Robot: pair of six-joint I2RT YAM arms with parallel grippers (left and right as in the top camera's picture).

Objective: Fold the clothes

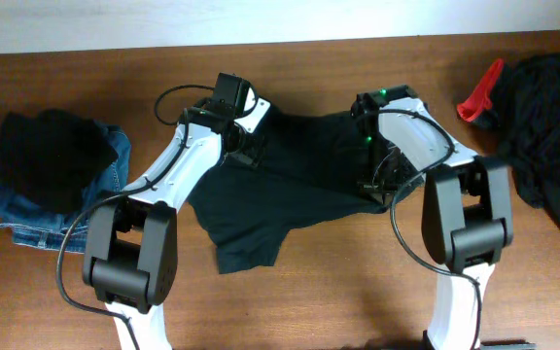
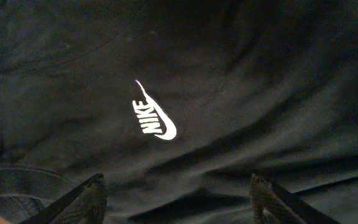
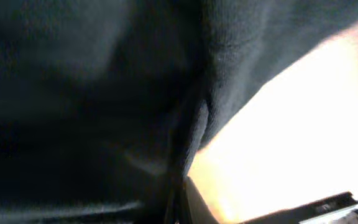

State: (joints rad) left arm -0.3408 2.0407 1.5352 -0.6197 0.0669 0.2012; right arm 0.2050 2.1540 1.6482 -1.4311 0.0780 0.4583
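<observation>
The dark T-shirt (image 1: 280, 185) lies loosely spread in the middle of the wooden table, with one sleeve or corner pointing toward the front. My left gripper (image 1: 246, 151) hovers over the shirt's upper left part. In the left wrist view it (image 2: 178, 190) is open and empty just above the cloth, near the small white chest logo (image 2: 154, 119). My right gripper (image 1: 382, 180) is at the shirt's right edge. In the right wrist view dark cloth (image 3: 92, 106) fills most of the frame and the fingers (image 3: 184, 202) look shut on its edge.
A black garment on folded blue jeans (image 1: 56, 170) lies at the left. A heap of dark clothes (image 1: 552, 126) with a red item (image 1: 479, 97) lies at the far right. Bare wood (image 1: 358, 282) shows in front of the shirt.
</observation>
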